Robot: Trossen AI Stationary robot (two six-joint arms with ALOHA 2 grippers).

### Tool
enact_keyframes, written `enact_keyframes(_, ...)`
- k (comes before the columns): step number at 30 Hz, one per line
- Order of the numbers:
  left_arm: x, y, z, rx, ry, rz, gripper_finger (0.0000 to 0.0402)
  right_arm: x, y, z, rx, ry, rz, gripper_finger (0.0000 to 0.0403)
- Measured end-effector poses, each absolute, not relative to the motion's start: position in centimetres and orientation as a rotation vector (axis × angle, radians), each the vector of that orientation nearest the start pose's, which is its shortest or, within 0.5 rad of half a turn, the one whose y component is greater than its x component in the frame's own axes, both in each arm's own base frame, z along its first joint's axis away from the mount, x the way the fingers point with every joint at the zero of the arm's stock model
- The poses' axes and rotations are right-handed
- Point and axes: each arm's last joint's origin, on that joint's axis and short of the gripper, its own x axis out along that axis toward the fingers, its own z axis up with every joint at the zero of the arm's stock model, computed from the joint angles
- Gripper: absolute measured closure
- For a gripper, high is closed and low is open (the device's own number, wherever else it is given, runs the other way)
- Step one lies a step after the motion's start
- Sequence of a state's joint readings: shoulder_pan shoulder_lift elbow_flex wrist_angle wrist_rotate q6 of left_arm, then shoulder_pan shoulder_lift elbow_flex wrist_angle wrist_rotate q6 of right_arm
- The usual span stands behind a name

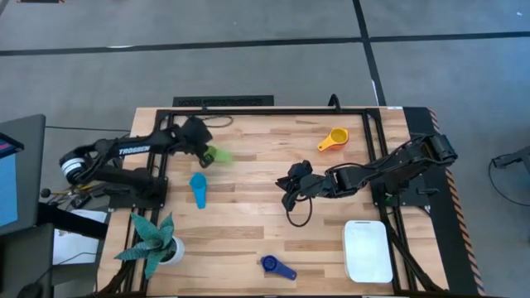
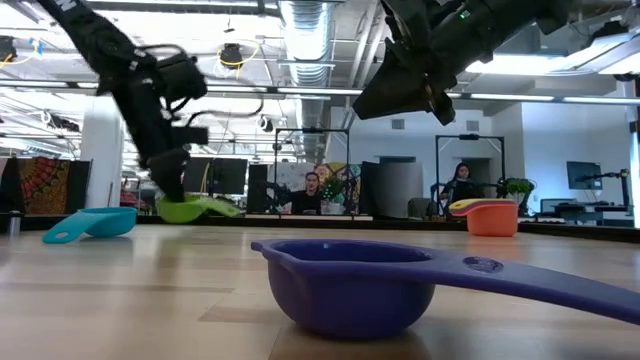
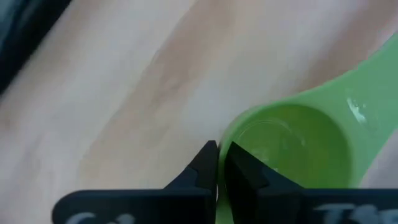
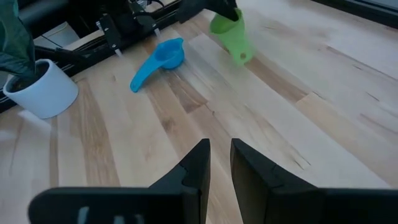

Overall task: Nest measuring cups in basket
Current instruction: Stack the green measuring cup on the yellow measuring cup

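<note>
Gripping the rim of the green measuring cup (image 3: 292,146), my left jaws (image 3: 221,163) stand closed on its thin wall, one finger inside the bowl and one outside. The cup's flat handle runs away from these jaws, and in the low view the cup (image 2: 190,208) hangs just above the worktop (image 1: 273,174), tilted.

My right jaws (image 4: 219,158) hover above bare worktop near its middle, fingers parted by a narrow gap with nothing between them. Ahead of them, well apart, lie the light blue measuring cup (image 4: 158,61) and, beyond it, the green cup under my left jaws.

Relative to my left jaws (image 1: 203,147): the light blue cup (image 1: 199,189) lies near, on the front side. The spiky teal potted plant (image 1: 153,242) in its white pot stands farther off, by the front corner.

Relative to my right jaws (image 1: 290,192): the orange measuring cup with yellow inside (image 1: 334,139) lies toward the back edge. The white basket (image 1: 367,250) sits toward the front corner on my right. The dark blue measuring cup (image 1: 277,266) lies by the front edge. All three are apart from these jaws.

No cup lies in the basket.
</note>
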State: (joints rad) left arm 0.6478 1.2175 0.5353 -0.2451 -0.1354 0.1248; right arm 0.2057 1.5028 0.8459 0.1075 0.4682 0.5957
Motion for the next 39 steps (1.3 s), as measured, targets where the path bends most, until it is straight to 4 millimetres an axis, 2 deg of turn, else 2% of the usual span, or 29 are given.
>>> enact_keyframes(5, 20.3, 10.8, 19.3, 0.073, 0.895, 0.469, 0.0398, 31.0, 4.7, 21.8, 0.41, 0.4, -0.406, 0.0316)
enact_keyframes(10, 23.7, 7.0, 22.8, 0.268, 0.76, 0.293, 0.0398, 31.4, 4.8, 22.4, 0.494, 0.318, -0.388, 0.0316)
enact_keyframes(14, 25.5, 3.5, 25.3, 0.446, 0.637, 0.204, 0.0399, 31.7, 5.2, 22.9, 0.533, 0.281, -0.313, 0.0315)
enact_keyframes(18, 26.5, 0.4, 26.9, 0.601, 0.516, 0.134, 0.0399, 32.0, 5.5, 23.3, 0.57, 0.252, -0.218, 0.0301)
enact_keyframes(24, 27.9, -2.7, 26.9, 0.758, 0.504, 0.147, 0.0399, 32.1, 6.2, 23.9, 0.58, 0.241, -0.09, 0.0231)
enact_keyframes(27, 29.0, -3.2, 26.9, 0.783, 0.516, 0.166, 0.0399, 32.0, 6.8, 23.7, 0.576, 0.265, -0.063, 0.0189)
enact_keyframes(30, 30.3, -3.4, 26.8, 0.788, 0.529, 0.164, 0.0399, 32.1, 7.5, 23.3, 0.571, 0.283, -0.053, 0.0165)
enact_keyframes(34, 31.8, -3.7, 26.6, 0.802, 0.547, 0.158, 0.0399, 31.8, 7.8, 22.9, 0.556, 0.301, -0.117, 0.0168)
enact_keyframes(39, 32.9, -4.0, 26.4, 0.802, 0.554, 0.144, 0.0399, 31.4, 8.2, 22.4, 0.522, 0.321, -0.22, 0.0201)
